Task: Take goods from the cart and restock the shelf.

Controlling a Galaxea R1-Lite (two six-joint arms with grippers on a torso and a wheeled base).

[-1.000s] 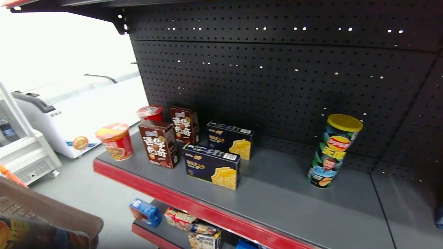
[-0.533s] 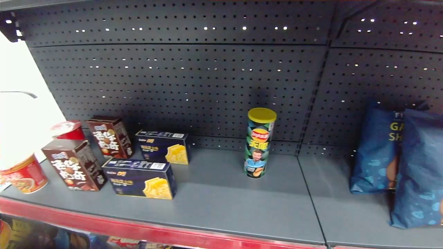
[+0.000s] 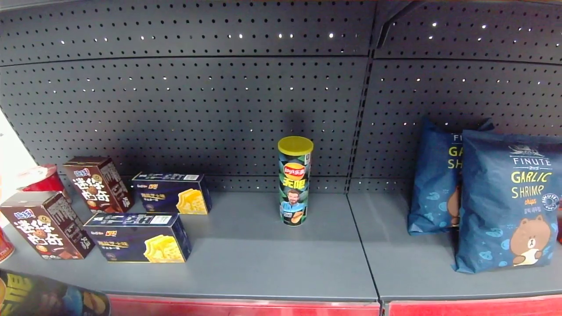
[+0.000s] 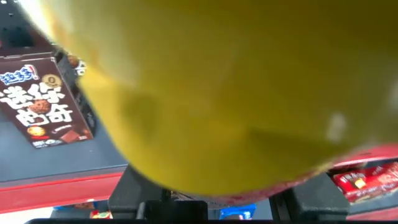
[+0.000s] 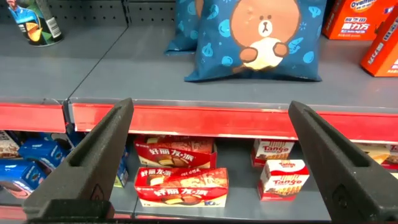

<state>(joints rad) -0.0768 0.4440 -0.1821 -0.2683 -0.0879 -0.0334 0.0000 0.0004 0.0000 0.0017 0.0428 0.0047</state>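
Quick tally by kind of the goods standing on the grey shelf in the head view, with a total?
Brown boxes: 2
Navy boxes: 2
Chip can: 1
Blue chip bags: 2
Red cups: 2, one cut by the edge
Red sliver at the right edge: cannot tell, not counted
Total: 9

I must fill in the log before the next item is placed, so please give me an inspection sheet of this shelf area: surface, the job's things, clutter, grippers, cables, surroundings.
Surface: grey shelf board, with free room on both sides of the chip can.
Job's things: yellow-lidded chip can in the left gripper; on the shelf, two brown boxes, two dark blue boxes, the upright chip can, two blue bags.
Clutter: nothing seen.
Grippers: left gripper shut on the yellow-lidded chip can; right gripper open, empty, before the shelf front.
Cables: nothing seen.
Surroundings: perforated back panel; lower shelf with red boxes.
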